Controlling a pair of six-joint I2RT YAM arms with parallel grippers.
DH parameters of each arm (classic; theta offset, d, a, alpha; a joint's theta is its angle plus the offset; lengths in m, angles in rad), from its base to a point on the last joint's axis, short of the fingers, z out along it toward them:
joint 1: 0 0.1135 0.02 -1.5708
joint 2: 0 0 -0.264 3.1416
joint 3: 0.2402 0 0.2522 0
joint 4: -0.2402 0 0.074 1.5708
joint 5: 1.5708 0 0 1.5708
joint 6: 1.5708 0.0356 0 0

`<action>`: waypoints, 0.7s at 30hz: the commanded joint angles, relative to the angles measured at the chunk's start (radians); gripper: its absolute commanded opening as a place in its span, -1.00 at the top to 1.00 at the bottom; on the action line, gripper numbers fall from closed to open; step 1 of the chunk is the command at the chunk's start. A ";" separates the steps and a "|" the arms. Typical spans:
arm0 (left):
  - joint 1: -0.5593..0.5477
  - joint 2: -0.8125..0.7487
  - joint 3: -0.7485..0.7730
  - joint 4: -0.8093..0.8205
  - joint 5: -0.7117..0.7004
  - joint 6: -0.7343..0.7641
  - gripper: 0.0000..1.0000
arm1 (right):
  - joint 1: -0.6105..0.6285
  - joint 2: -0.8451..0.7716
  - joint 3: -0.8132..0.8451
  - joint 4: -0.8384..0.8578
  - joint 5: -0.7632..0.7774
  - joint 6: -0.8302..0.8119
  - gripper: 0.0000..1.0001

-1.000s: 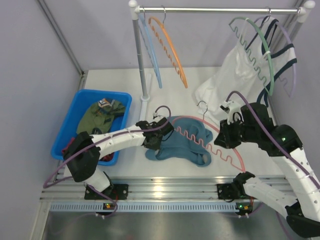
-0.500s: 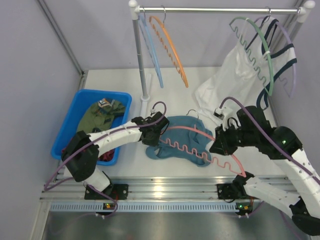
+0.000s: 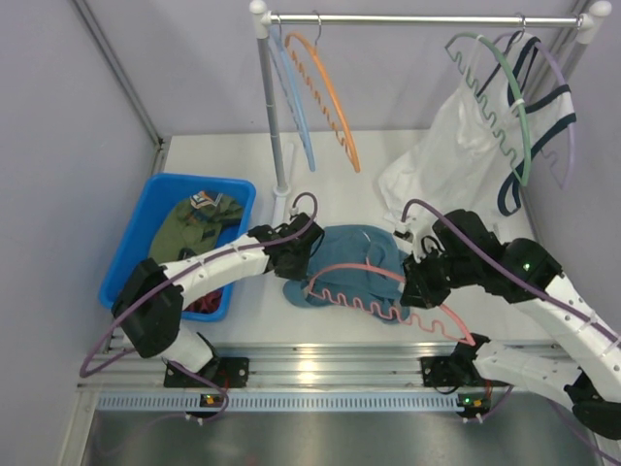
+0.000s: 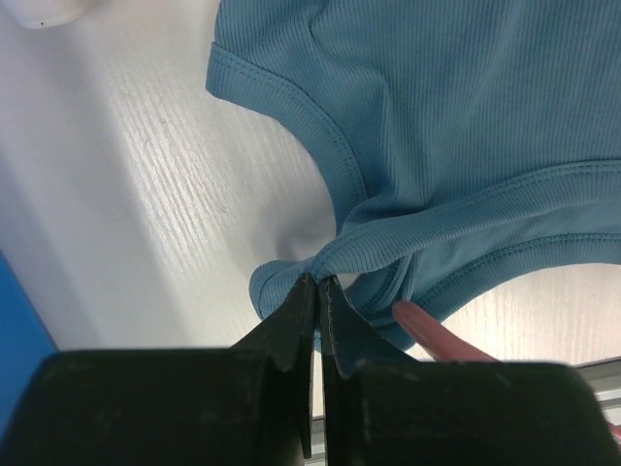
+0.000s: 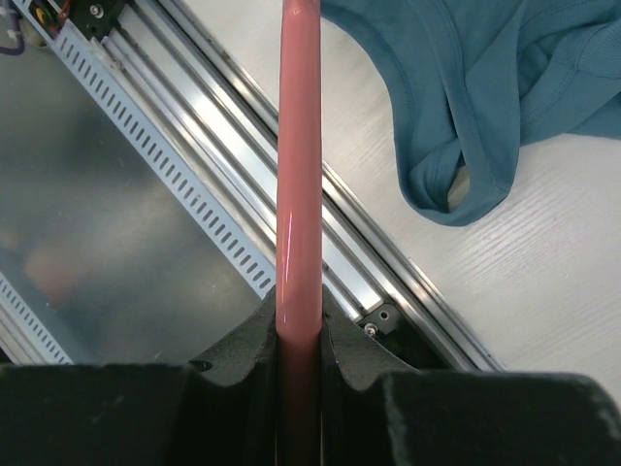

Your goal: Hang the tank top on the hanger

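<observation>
White table carries a blue bin and the tank top.

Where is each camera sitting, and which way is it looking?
Top camera: above and behind the robot, looking down at the table; the left arm and right arm show.
Left wrist camera: on the left arm, looking past the left gripper, which pinches the tank top.
Right wrist camera: on the right arm, looking past the right gripper, clamped on the hanger.
Shared: all three show the tank top and hanger.
</observation>
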State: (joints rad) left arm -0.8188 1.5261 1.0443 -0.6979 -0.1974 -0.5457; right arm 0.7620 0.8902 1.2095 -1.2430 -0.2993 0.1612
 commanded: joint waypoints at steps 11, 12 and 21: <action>0.001 -0.124 0.014 -0.017 0.050 0.072 1.00 | 0.066 0.070 -0.001 0.186 0.048 -0.028 1.00; 0.000 -0.132 0.014 -0.021 0.050 0.073 1.00 | 0.071 0.073 -0.004 0.192 0.048 -0.029 1.00; -0.016 -0.195 0.095 -0.098 0.036 0.098 1.00 | 0.092 0.050 -0.037 0.278 0.077 -0.075 1.00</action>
State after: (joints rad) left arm -0.8238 1.3838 1.0691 -0.7624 -0.1612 -0.4747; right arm 0.8364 0.9691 1.1732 -1.0828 -0.2436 0.1143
